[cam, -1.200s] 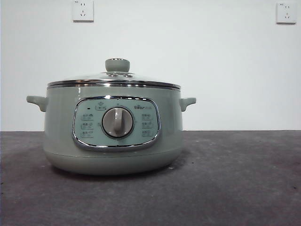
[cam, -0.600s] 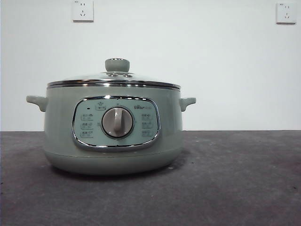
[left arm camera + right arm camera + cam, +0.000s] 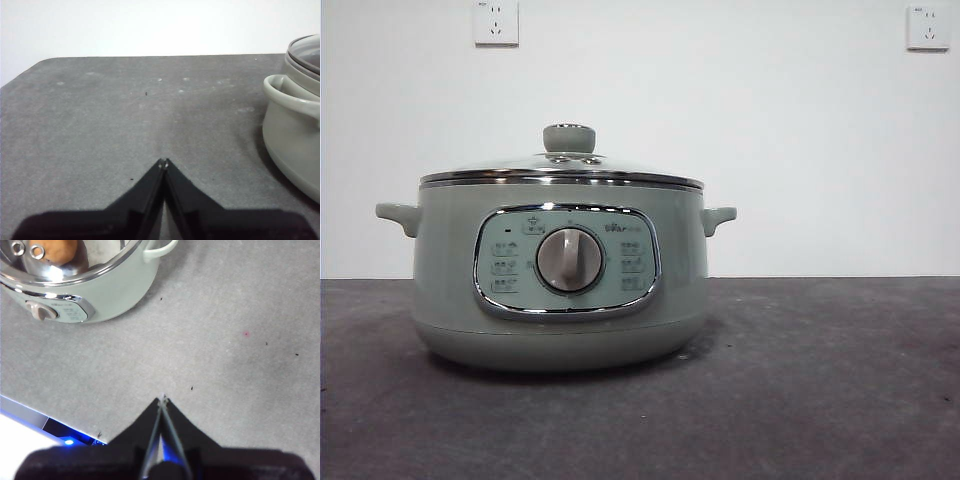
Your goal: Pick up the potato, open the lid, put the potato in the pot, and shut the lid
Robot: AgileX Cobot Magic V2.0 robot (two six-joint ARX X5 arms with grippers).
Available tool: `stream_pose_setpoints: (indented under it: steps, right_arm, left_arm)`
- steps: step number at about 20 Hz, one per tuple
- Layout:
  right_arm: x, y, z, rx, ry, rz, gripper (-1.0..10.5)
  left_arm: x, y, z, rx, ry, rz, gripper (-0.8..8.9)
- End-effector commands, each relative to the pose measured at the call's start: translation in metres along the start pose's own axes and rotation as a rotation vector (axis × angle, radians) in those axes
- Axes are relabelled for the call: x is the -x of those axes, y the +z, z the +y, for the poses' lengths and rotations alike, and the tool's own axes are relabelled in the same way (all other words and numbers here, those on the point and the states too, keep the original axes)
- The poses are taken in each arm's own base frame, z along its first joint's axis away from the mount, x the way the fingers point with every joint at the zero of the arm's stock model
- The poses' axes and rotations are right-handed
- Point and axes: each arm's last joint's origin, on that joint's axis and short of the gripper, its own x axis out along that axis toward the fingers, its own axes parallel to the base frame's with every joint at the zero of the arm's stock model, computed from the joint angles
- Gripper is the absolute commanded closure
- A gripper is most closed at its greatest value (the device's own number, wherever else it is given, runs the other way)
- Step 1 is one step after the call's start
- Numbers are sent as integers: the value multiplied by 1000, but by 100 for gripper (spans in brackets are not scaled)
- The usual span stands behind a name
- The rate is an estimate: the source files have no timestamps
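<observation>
Potato (image 3: 56, 250) lies inside the pot (image 3: 560, 290), seen through the clear glass of the lid (image 3: 562, 165) in the right wrist view, orange-brown and resting low against the shiny inner wall. The lid sits level on the pot's rim, with its green knob (image 3: 569, 137) upright in the middle, and the steel edge meets the rim all the way around as far as the front view shows. So I judge that the task is at its end: potato in, lid closed.

The left gripper (image 3: 163, 161) hangs above the dark table (image 3: 100, 125), beside the pot's side handle (image 3: 290, 97) and well apart from it; its two jaws are pressed together and hold nothing. The right gripper (image 3: 162, 399) is on the pot's dial (image 3: 569, 260) side, also well apart from the pot, over bare table; its jaws are together too and carry nothing.

What remains, in my judgement, is only to keep both arms away from the pot. To do this well, each arm should pull back away from the pot, not across it, so that no jaw touches the knob or a handle and shifts the lid. If the lid needs a check, the front view is the better one, because it shows the rim line clearly.
</observation>
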Motion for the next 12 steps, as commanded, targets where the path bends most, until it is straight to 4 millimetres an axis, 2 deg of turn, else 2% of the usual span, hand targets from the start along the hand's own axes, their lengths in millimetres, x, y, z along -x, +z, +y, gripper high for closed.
stream_pose_setpoints:
  steps: [1,12]
  right_arm:
    - [-2,-1,1,-1,-1,4,946]
    - [-2,-1,0,-5,-6,0,946]
  left_arm:
    - [-1,-3,0,-15,3,11,816]
    - [-4,-7,0,-19,4,58,816]
